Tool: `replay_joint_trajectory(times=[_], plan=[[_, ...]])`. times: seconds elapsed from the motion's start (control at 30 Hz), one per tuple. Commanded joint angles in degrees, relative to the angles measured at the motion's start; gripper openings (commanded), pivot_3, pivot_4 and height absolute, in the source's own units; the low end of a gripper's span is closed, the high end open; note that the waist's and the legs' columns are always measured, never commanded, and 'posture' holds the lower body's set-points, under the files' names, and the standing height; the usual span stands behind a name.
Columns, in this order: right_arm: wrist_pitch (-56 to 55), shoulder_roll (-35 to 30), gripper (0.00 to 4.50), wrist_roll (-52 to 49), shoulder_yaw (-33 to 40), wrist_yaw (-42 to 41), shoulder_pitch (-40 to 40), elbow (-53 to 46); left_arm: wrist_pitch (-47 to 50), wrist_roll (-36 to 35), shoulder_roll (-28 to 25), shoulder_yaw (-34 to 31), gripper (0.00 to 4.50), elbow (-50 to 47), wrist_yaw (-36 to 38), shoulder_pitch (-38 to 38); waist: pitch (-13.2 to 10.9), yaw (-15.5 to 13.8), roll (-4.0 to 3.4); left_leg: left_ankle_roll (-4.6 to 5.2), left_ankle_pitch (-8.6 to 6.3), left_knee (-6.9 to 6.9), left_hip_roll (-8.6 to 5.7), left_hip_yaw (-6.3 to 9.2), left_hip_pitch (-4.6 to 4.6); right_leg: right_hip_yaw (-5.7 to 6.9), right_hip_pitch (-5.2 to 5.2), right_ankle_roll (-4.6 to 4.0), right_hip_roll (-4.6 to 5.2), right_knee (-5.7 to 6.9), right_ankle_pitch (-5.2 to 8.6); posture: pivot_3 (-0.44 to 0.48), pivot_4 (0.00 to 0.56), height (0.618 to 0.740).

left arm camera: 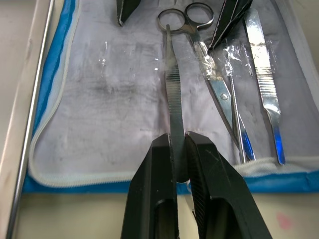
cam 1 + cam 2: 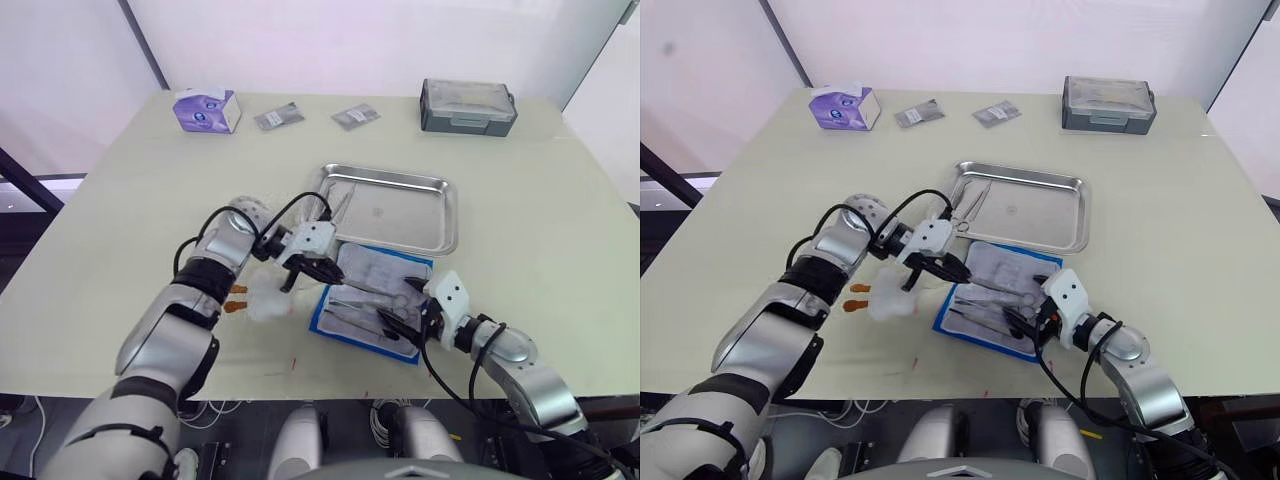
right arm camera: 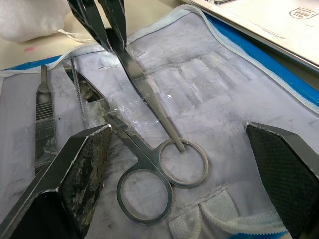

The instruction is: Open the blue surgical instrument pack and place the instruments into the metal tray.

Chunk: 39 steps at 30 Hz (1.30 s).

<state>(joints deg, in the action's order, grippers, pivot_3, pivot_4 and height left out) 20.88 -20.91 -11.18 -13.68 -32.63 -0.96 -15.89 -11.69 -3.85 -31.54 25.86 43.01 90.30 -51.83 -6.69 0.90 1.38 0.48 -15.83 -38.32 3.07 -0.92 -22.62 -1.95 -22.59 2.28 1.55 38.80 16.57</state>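
Jaws of the left gripper (image 1: 180,149) clamp the end of the tweezers (image 1: 172,84) while the right gripper (image 3: 179,149) stands wide open over the scissors' rings, with the metal tray (image 2: 440,215) at twelve o'clock of the unfolded blue surgical instrument pack (image 2: 330,322), whose pockets hold scissors (image 1: 212,79) and a scalpel (image 1: 264,84).
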Motion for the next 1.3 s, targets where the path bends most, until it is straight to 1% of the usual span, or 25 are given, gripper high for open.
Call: replay_joint_trajectory(times=[0.03, 0.33, 0.9, 1.1, 1.2, 1.3], plan=[[3.3, -0.6, 4.50, 0.8, -1.1, 0.0, -2.6, 3.6, 0.6, -2.0, -1.6, 0.5, 0.15, -2.2, 2.2, -2.0, 0.0, 0.0, 0.00, 0.00, 0.00, 0.00, 0.00, 0.00, 0.00, 0.00, 0.00, 0.00, 0.00, 0.00, 0.00, 0.000, 0.150, 0.738], [3.0, -1.1, 4.50, 0.7, -1.0, -0.9, -2.6, 3.9, 1.4, -4.1, -4.6, 1.8, 0.15, -3.4, 2.2, -2.2, 0.0, -0.1, 0.00, 0.00, 0.00, 0.00, 0.00, -0.01, -0.03, 0.00, -0.03, 0.00, 0.00, 0.00, 0.00, 0.000, 0.150, 0.738], [0.5, -4.2, 4.50, 0.1, -0.8, -7.5, -1.2, 5.8, 2.9, -7.0, -9.6, 3.5, 0.15, -6.4, 2.2, -2.8, -0.1, -0.1, 0.00, 0.00, 0.00, 0.00, 0.00, -0.01, -0.05, 0.00, -0.05, 0.00, 0.01, -0.02, 0.00, 0.000, 0.150, 0.738], [-0.4, -4.7, 4.50, 0.2, -0.3, -8.6, -0.2, 7.1, 3.1, -8.0, -12.7, 4.6, 0.15, -6.8, 2.2, -3.9, -0.1, -0.1, 0.02, 0.00, 0.00, 0.00, 0.00, -0.01, -0.05, 0.00, -0.06, 0.00, 0.00, -0.01, 0.00, 0.000, 0.150, 0.738], [-0.8, -4.7, 4.50, 0.5, -0.1, -8.8, 0.0, 7.6, 3.2, -8.8, -15.3, 5.8, 0.15, -7.2, 2.2, -4.3, -0.1, -0.1, 0.01, 0.00, 0.00, 0.00, 0.00, -0.01, -0.05, 0.00, -0.06, 0.00, 0.01, -0.01, 0.00, 0.000, 0.150, 0.738], [-1.0, -4.6, 4.50, 0.7, -0.1, -8.9, 0.1, 7.8, 4.8, -11.6, -18.0, 6.6, 0.15, -8.6, 2.2, -4.8, -0.1, -0.1, 0.03, 0.00, 0.00, 0.00, 0.01, -0.01, -0.05, 0.00, -0.06, 0.00, 0.00, 0.00, 0.00, 0.000, 0.150, 0.738]])
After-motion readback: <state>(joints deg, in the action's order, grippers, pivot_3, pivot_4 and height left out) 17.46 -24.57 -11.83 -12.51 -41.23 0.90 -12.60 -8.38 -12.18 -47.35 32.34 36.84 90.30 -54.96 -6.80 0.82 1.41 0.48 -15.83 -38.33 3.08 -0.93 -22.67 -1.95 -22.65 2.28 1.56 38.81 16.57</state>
